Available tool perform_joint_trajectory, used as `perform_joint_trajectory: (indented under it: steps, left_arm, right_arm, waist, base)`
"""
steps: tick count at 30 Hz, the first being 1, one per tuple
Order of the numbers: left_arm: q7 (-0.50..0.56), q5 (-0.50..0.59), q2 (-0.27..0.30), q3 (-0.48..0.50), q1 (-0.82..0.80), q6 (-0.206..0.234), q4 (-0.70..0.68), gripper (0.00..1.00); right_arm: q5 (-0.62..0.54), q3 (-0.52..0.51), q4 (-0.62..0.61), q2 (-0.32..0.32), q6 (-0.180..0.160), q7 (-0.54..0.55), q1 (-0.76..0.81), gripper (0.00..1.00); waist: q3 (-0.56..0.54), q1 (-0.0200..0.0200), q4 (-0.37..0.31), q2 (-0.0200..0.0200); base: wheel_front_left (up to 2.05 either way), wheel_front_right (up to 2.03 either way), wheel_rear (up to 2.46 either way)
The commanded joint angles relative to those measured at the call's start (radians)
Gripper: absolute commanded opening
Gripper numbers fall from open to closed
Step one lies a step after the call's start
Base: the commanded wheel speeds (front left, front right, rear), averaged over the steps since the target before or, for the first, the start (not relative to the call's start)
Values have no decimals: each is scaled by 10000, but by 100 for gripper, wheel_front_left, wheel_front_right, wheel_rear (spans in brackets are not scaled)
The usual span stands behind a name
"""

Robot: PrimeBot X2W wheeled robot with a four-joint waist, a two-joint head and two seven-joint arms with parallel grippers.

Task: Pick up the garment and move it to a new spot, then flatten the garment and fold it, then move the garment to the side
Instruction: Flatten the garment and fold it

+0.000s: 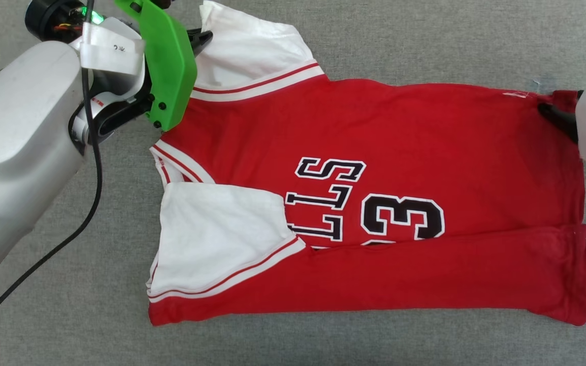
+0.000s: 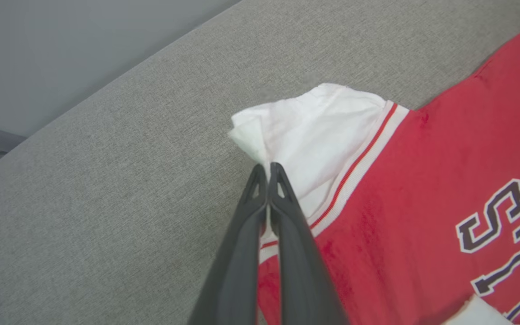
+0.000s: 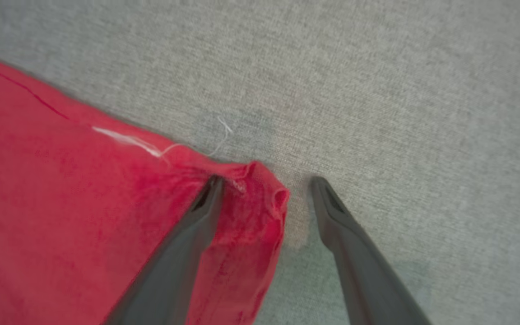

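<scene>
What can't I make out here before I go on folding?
- Head view: the green bracket hides most of the left gripper on the shirt.
- Head view: the folded sleeve and lower flap cover part of the lettering.
- Right wrist view: blurred, so it is unclear whether the open right gripper touches the shirt's corner.

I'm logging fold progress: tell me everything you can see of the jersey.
The red jersey lies flat on grey fabric, white sleeves with red-striped trim, black white-edged letters and a "3". Its near edge is folded over the front. The left pincer is shut on the far sleeve; the open right pincer straddles a hem corner.
</scene>
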Motion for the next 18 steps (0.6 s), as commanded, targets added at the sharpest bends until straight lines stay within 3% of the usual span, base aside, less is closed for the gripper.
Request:
perform_joint_trajectory:
  steps: [1,4,5,6,9,10,18]
  left_arm:
    - [-82,50,-36,-16,143,47,-19,0]
    - [-158,57,-90,-54,173,38,-1,0]
    - [-193,58,-91,-63,191,33,17,0]
    - [-237,62,-77,-72,216,29,45,0]
    - [-380,69,-33,-92,297,17,136,0]
    - [-586,86,17,-125,450,7,230,0]
    - [-1139,-66,542,-215,1457,91,-204,0]
  right_arm:
    - [56,286,289,124,-2,70,17,100]
    - [411,889,675,165,-2,242,164,100]
    - [501,987,720,153,-2,172,147,76]
    - [574,1056,737,132,-2,-55,86,0]
    - [683,1076,832,54,-2,-874,-110,0]
    - [831,992,847,-5,-2,-1916,-213,0]
    - [854,951,19,-396,-2,-3840,757,0]
  waist:
    - [114,0,125,0]
    - [69,0,154,0]
    - [27,0,136,0]
    - [-40,0,101,0]
    - [-323,0,7,0]
    - [-747,0,-57,0]
    - [-1915,0,-139,0]
  base:
    - [0,0,0]
    - [0,0,0]
    - [0,0,0]
    - [0,0,0]
    - [0,0,0]
    - [0,0,0]
    - [0,0,0]
